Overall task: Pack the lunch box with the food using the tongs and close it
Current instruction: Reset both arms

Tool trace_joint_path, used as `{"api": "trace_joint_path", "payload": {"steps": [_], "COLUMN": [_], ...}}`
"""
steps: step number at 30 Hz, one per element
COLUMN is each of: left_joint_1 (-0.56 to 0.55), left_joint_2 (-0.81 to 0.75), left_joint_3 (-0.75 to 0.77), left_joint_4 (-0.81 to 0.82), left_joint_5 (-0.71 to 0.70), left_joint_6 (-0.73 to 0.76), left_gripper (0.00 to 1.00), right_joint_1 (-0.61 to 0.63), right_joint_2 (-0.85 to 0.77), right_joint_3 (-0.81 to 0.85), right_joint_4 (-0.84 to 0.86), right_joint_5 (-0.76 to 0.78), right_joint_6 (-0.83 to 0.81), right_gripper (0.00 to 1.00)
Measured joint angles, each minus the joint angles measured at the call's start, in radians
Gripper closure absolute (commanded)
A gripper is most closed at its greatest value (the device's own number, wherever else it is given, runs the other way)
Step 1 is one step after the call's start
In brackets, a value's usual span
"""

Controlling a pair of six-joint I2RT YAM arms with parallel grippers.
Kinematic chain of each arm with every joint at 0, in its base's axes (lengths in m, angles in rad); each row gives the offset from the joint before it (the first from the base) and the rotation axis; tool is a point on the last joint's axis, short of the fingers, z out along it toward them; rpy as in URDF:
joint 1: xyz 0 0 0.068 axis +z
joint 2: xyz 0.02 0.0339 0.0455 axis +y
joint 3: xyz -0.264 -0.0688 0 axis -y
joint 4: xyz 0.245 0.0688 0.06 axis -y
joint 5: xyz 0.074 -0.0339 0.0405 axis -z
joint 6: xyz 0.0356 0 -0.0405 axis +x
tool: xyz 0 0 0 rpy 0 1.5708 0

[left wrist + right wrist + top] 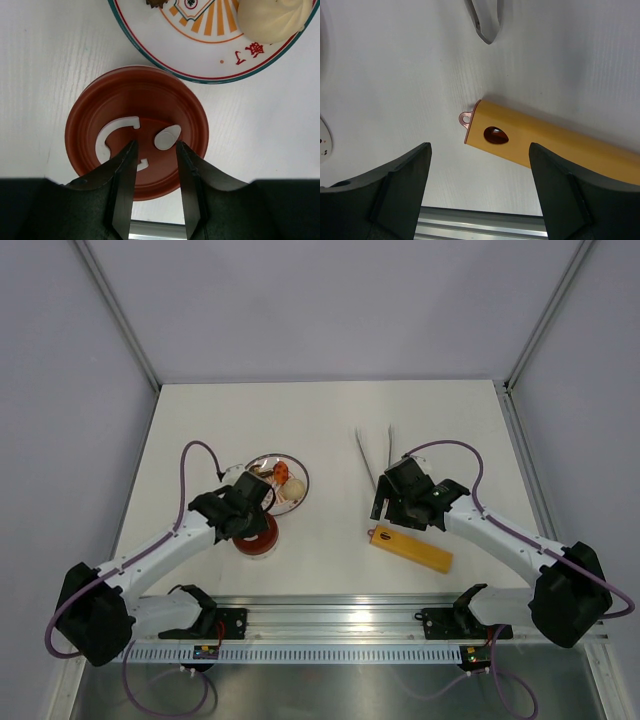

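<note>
**Left gripper** [156, 147]: The black fingers [125, 170] are seen slightly parted, with a narrow gap between them. Nothing is pinched. The gripper is held directly above the dark-red round lid [136, 107], which bears a white curl mark. The lid lies just beside the near rim of the plate. From the overhead view the lid is seen at [257, 536], partly covered by the left gripper [250, 512]. The lid sits on the red lunch box.

**Food**: A cream-white dumpling-shaped piece [272, 20] and a brown piece [157, 2] are seen on the wide flat round plate [210, 65], which carries a printed orange pattern. An orange piece [281, 473] is also noted on the plate in the overhead view.

**Right gripper** [479, 150]: The jaws are spread wide and hold nothing. The gripper [383, 508] is positioned over the near-left end of the long yellow-orange rectangular bar [555, 145], which lies flat on the table.

**Tongs**: The slim silver metal tongs [374, 455] lie on the table beyond the right gripper, apart from the bar. Their joined end [487, 20] points towards the gripper.
</note>
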Motion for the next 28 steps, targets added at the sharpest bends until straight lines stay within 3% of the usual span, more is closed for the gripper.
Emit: {"api": "trace_joint_path", "payload": {"steps": [8, 11, 18, 22, 23, 28], "left_joint_1": [0.0, 0.0, 0.0, 0.0, 0.0, 0.0], "left_joint_2": [-0.159, -0.219, -0.245, -0.245, -0.246, -0.256], "left_joint_3": [0.055, 0.103, 0.194, 0.273, 0.296, 0.381], "left_joint_4": [-0.12, -0.127, -0.139, -0.143, -0.138, -0.09], "left_joint_5": [-0.043, -0.063, -0.102, -0.101, -0.099, -0.065], "left_joint_6": [0.017, 0.042, 0.142, 0.215, 0.238, 0.332], "left_gripper": [0.55, 0.46, 0.28, 0.15, 0.08, 0.01], "right_joint_1": [0.0, 0.0, 0.0, 0.0, 0.0, 0.0], "right_joint_2": [-0.001, -0.001, -0.024, -0.053, -0.065, -0.122], "right_joint_3": [0.0, 0.0, 0.026, 0.072, 0.084, 0.142], "right_joint_4": [0.0, -0.001, -0.068, -0.123, -0.137, -0.2], "right_joint_5": [0.0, 0.004, 0.091, 0.154, 0.172, 0.257], "right_joint_6": [0.0, 0.002, 0.009, 0.008, 0.008, 0.002], "right_gripper": [0.13, 0.01, 0.0, 0.01, 0.01, 0.0]}}
